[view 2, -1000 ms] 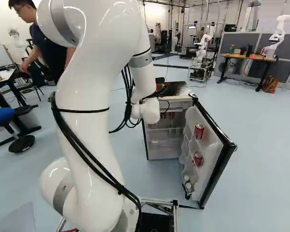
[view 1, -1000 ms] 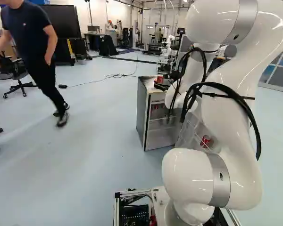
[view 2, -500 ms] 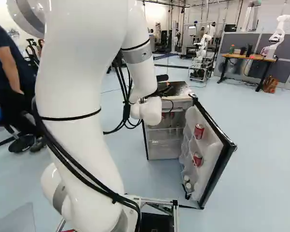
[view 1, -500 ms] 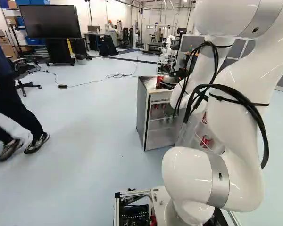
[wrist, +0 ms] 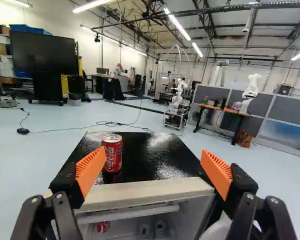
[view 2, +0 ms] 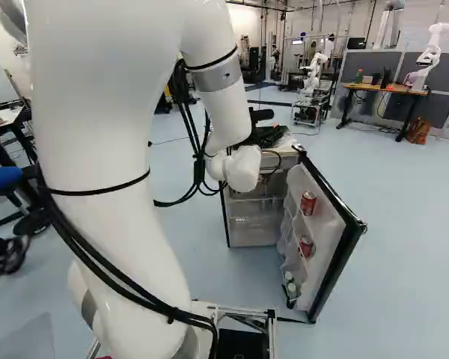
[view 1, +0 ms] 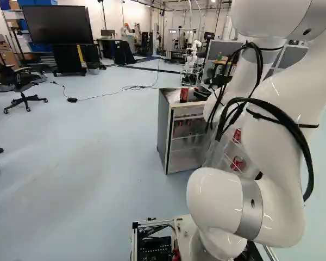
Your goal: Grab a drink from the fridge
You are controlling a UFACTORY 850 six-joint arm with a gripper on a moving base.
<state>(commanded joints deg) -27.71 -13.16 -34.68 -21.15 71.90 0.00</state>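
My gripper (view 2: 271, 136) is over the fridge's top in the right base view; in the wrist view the gripper (wrist: 154, 167) is open, orange pads wide apart, nothing between them. Upright on the black top of the small fridge (view 1: 164, 130) stands a red can (wrist: 112, 153), ahead of the gripper and toward one finger, touching neither. The fridge door (view 2: 335, 243) hangs open, with an upper red can (view 2: 307, 203) and a lower red can (view 2: 306, 246) on its shelves. Below the top's front edge, another red can (wrist: 103, 226) shows inside.
The arm's large white links cover part of the fridge and door in the left base view. Farther off are a cable (view 1: 111, 94) on the floor, a desk (view 2: 382, 90) and another robot (view 2: 432, 56). A chair (view 1: 23, 89) stands at the far left.
The arm has swung, its gripper moving rightward in the left base view, away from the can on the fridge, which now shows more fully. The base, fridge and cans have stayed put.
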